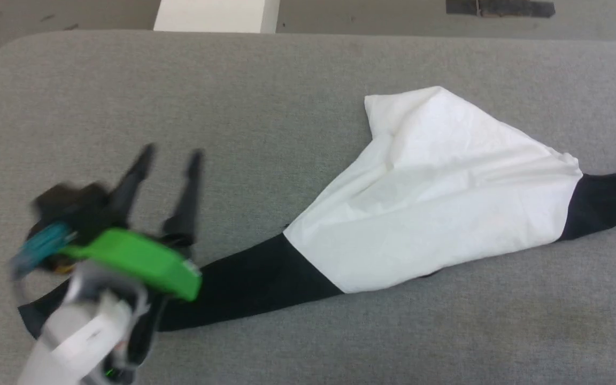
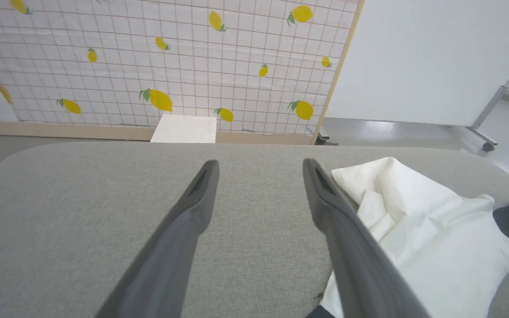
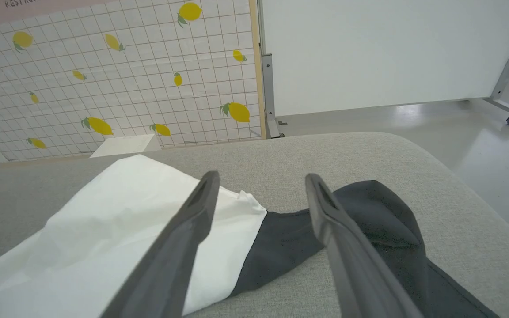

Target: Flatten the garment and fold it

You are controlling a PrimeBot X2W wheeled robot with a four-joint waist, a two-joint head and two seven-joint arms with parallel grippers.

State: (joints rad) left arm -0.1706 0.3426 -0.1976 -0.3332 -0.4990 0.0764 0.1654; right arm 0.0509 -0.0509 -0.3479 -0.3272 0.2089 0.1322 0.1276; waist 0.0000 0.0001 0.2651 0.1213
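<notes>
Item: garment, a soft shirt with a white body and black sleeves and band

Location: on the grey table, mostly right of centre. One black sleeve runs out to the near left and passes under the left forearm. The other black part trails toward the right edge, close by the right hand

Condition: not flat. The white body is bunched into a rough triangle that peaks toward the far side, with creases and soft folds across it. The layers lie doubled, so hem and collar cannot be told apart

Left: left hand, fingers spread, holding nothing, above bare table left of the white body. It is blurred in the head view

Right: right hand, fingers spread with nothing between them, pointing over the line where white meets black

Step in hand: judged to be flattening, at an early stage, with no fold begun

Next move calls for: each hand to come down on a black end, pinch a single layer, and draw the two ends apart so the body opens. Pinching both layers at once risks dragging the bunch instead

Also present: white box beyond the table's far edge, and a lemon-patterned panel behind it
</notes>
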